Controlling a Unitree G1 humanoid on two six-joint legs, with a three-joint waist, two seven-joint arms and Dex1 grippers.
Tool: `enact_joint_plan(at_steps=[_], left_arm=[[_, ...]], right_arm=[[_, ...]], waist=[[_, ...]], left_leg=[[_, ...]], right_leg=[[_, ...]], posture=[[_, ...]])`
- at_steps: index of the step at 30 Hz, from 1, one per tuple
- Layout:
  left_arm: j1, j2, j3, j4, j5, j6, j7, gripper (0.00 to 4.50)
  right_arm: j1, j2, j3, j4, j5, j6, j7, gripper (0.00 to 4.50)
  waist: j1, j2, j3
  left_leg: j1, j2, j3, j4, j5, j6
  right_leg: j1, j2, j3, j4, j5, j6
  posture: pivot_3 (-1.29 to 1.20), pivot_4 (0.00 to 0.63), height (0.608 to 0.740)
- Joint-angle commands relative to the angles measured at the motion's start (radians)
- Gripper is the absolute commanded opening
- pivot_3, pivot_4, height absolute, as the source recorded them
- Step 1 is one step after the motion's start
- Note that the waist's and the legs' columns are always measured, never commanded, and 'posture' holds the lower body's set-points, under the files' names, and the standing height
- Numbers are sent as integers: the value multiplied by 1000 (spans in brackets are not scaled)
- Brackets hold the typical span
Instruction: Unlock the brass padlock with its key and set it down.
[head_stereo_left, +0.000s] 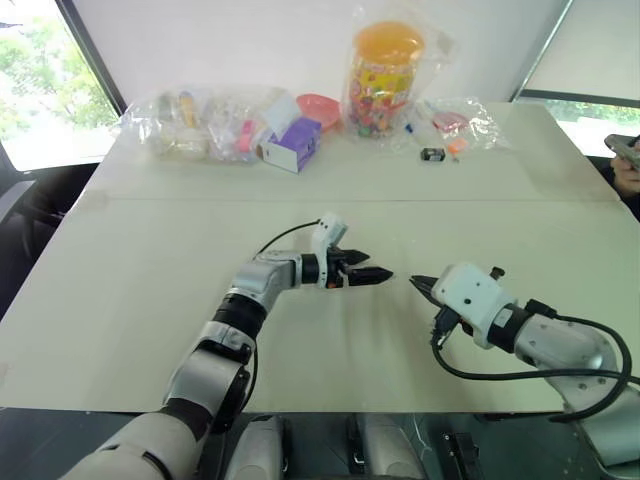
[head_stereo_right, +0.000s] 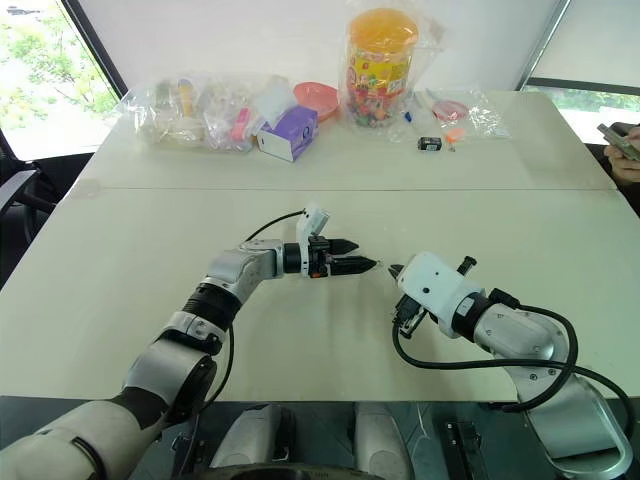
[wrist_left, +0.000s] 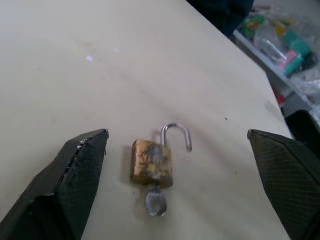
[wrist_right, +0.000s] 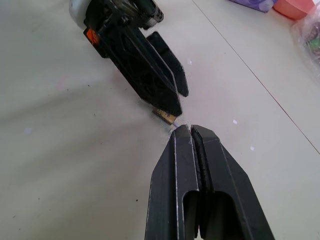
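Lying on the table (head_stereo_left: 150, 300) with its loop swung open, the brass padlock (wrist_left: 151, 161) sits between the released left gripper's (wrist_left: 177, 187) fingers, the clenched right gripper (wrist_right: 190, 131) just beside it.

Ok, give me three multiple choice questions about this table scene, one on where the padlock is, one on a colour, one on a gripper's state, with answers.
1. Where is the brass padlock?
A. lying on the table between the left gripper's open fingers
B. inside the candy jar
C. clamped in the right gripper

2. What colour is the lid of the candy jar?
A. blue
B. orange
C. black

3. How is the right gripper?
A. wide open
B. shut with nothing in it
C. shut on a bag

Answers: 1 A, the left wrist view shows it lying there with its shackle swung open. 2 B, the lid is orange. 3 B, its fingers meet with nothing between them.
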Motion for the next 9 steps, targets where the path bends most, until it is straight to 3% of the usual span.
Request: enact_joint_plan(at_steps=[1,9], left_arm=[[48,106,0,-163,2,-6,-89,4426],[135,271,-7,-437,-17,-29,-202,4426]], right_arm=[[17,-35,-43,-25,7,-18,34,0],[27,-96,-127,4,41,-24,106,0]], waist=[[0,0,0],[30,0,0]], left_leg=[[0,0,0,0,0,0],[-1,-1,0,1,0,0]], right_leg=[[0,0,0,0,0,0],[1,-3,0,-1,0,0]], posture=[[0,150,735],[0,150,735]])
